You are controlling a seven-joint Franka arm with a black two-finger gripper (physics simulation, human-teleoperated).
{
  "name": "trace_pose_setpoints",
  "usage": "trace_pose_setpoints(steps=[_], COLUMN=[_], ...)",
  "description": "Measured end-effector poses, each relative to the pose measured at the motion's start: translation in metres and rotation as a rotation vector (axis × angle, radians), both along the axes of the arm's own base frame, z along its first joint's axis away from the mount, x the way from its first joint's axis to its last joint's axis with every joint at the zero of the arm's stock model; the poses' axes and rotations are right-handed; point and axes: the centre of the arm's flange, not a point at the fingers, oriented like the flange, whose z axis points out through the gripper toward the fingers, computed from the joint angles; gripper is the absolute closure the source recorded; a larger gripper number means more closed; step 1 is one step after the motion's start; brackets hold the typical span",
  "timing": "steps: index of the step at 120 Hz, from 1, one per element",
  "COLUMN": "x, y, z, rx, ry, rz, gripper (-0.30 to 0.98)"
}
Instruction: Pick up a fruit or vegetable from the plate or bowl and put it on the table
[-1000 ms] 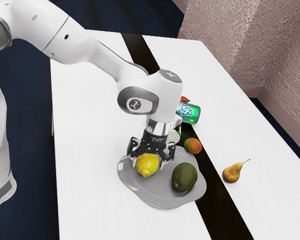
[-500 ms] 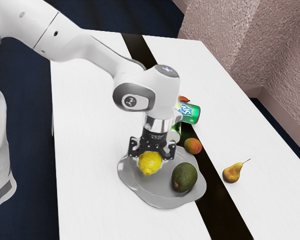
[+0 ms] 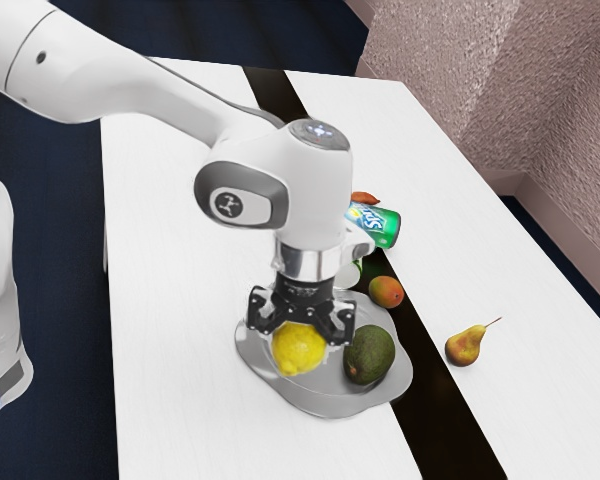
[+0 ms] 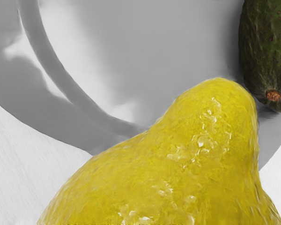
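The lemon [image 3: 298, 356], held by the tool [image 3: 302, 335], has been shifted nearer; it must still be carried left past the plate [image 3: 325, 403] and lowered onto the bench [image 3: 180, 330].

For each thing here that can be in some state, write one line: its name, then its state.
Hand: closed on the lemon.
Lemon: gripped, over the plate.
Plate: upright on the table, carrying the avocado.
Avocado: lying on the plate.
Green can: tipped on its side.
Pear: whole, lying on the table.
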Motion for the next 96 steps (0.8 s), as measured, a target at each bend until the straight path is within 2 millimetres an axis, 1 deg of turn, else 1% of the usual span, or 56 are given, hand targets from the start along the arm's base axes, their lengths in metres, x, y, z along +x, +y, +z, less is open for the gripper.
trace_pose_setpoints(steps=[14, 33, 53, 67, 71, 76, 96], x=[0.007, 0.002, -0.003, -0.007, -0.008, -0.008, -0.008], y=[-0.029, -0.054, -0.063, -0.072, -0.074, -0.075, -0.076], z=[0.001, -0.002, -0.002, 0.002, 0.004, 0.004, 0.008], rx=[-0.022, -0.025, -0.021, -0.024, -0.025, -0.025, -0.026], ry=[0.014, 0.022, 0.019, 0.009, 0.007, 0.005, 0.002], rz=[-0.060, -0.124, -0.149, -0.171, -0.176, -0.179, -0.187], gripper=[0.24, 0.25, 0.24, 0.24, 0.17, 0.13, 0.04])
